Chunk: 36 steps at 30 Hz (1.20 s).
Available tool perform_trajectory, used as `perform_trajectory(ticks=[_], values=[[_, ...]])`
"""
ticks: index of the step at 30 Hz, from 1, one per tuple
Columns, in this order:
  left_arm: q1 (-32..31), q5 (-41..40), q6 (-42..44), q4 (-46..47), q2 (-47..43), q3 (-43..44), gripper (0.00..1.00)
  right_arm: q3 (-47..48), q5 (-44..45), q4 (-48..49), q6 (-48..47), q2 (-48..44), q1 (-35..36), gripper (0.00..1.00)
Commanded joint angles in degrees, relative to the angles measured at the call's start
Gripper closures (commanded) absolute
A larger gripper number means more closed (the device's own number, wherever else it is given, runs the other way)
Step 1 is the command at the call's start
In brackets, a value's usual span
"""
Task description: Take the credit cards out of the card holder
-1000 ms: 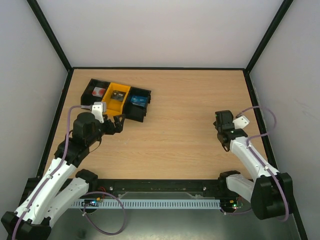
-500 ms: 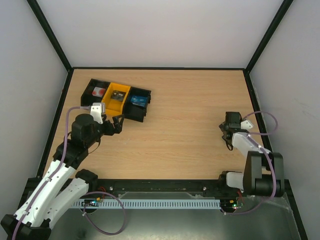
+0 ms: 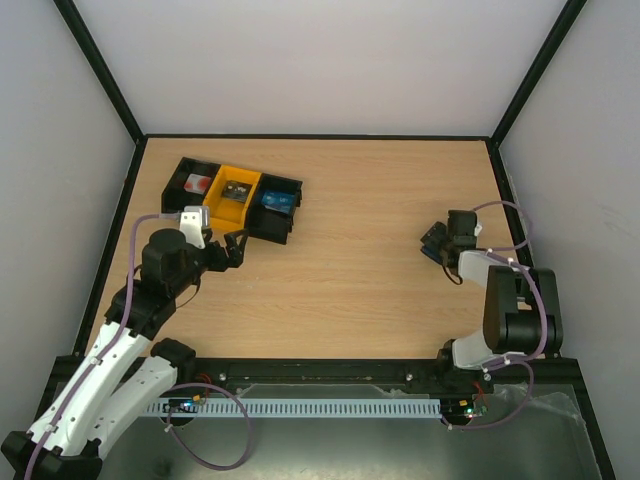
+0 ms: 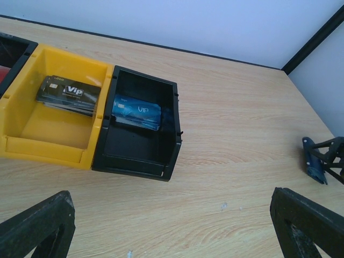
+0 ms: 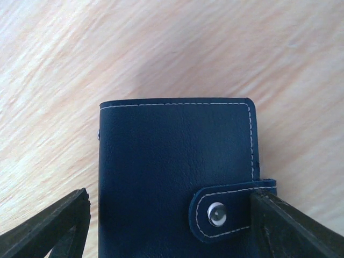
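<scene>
Left gripper [image 3: 233, 250] sits toward the desk's [image 3: 340, 290] left edge, jaws fully spread, nothing between them, pointing at the row of bins near the far-left corner. Bins, left to right: end bin [image 3: 183, 163] with a red-and-white item [image 3: 192, 185]; yellow bin [image 4: 48, 148] with a stack of dark cards [image 4: 69, 94] lying flat; black bin [image 4: 129, 164] with a stack of blue cards lying flat on its floor. The middle of the desk has nothing task-related. Near the right edge, the right gripper [image 3: 436, 243] is on the holder [image 5: 172, 156]. In the wrist view the holder is dark blue and folded shut, its strap [image 5: 231, 212] snapped closed, with one finger on each side. The jaws are wide, roughly holder-width. One finger meets the strap end and the other is just beside the opposite edge, so I cannot tell if it is clamped yet. No card shows at the holder, and what is inside is hidden. Judged step: securing the holder, ahead of opening it. Stacks of cards already lie in bins, so the task looks partly done, though that is unsure. The next move calls for a firm pinch across the holder without pressing on the snap. The left arm then has to cross the desk, since it is well apart, to pop the strap and draw out any card. Risk: the thin holder skids on the wood.
</scene>
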Motion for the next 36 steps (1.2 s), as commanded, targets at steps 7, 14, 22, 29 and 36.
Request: perform_trajectory(ticks=[7,14,22,29,36], values=[[0.18,-0.91,0.78,0.67,-0.16,-0.93,0.0,-1.76,-7.52,-8.72,0.52,3.98,9.16,0.25],[0.18,-1.33,0.79,0.79,0.18,-0.94,0.0,0.97,-2.8,-13.47,0.54,6.19,19.33,0.27],[0.18,-1.47,0.82,0.32,0.62,-0.82,0.0,2.0,1.61,-18.51,2.11,6.12,31.81,0.29],[0.18,-2.29,0.69,-0.22,1.36,-0.34,0.0,0.41,2.1,-20.02,5.97,3.01,44.44,0.3],[0.18,-2.8,0.59,-0.32,1.16,-0.23,0.0,3.09,2.6,-24.22,7.26,1.06,54.43,0.3]])
